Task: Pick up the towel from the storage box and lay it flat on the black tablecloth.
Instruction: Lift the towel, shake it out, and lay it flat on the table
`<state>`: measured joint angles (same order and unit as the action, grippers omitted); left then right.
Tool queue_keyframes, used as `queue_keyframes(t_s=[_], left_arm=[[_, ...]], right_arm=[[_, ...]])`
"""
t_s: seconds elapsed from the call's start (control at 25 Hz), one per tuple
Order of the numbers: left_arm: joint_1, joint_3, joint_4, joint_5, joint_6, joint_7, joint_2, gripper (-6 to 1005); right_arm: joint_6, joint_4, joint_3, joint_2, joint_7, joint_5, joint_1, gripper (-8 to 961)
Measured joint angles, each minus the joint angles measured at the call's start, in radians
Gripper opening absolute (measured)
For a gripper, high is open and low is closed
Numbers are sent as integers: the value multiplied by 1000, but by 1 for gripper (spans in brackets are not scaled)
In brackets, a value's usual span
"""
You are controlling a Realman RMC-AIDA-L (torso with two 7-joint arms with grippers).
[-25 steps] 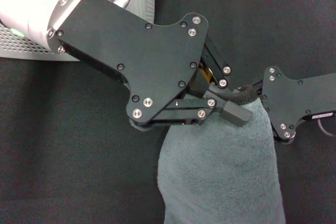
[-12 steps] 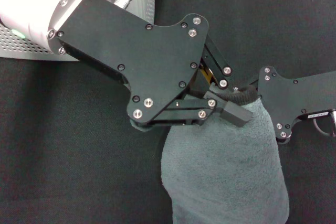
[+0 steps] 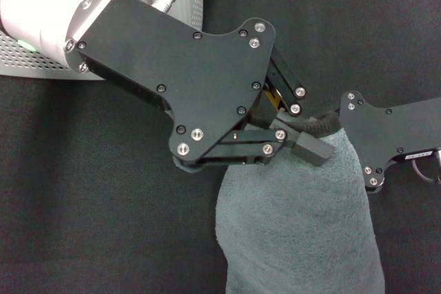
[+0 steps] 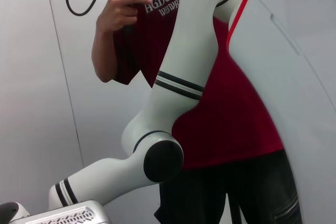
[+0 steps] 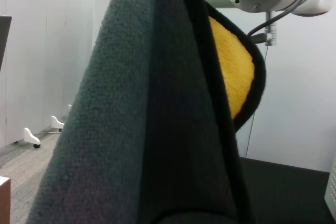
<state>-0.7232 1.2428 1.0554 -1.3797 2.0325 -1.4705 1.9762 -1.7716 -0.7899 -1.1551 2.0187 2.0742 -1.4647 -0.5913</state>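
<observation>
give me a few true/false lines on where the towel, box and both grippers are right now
1. The towel hangs between both grippers. True.
2. The towel lies flat on the tablecloth. False: it hangs bunched, held by its upper edge.
3. The box sits at the far left, behind the left gripper. True.
4. The right gripper is parked away from the towel. False: it is at the towel's upper right edge.
5. The towel's other face is yellow. True, seen in the right wrist view.

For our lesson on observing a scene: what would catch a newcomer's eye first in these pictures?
The big black left gripper fills the middle of the head view, clamped on the top edge of the grey towel, which hangs over the black tablecloth. The right gripper is closing on the same edge alongside. The right wrist view shows the towel's yellow underside.
</observation>
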Motion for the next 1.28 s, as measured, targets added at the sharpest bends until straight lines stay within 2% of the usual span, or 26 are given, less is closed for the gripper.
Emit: queue_keyframes(t_s=[0.76,1.04,1.28], left_arm=[[1,0,-32,-1,0,10,8,2],[15,-24,-153,-8,-1,82,17,2],[36,-85,-288,-108,-26,188,42,2]], right_arm=[[1,37,-5,5,114,-55,13,53],[16,43,31,-3,113,-118,35,22],[15,25,117,-3,52,-163,37,22]])
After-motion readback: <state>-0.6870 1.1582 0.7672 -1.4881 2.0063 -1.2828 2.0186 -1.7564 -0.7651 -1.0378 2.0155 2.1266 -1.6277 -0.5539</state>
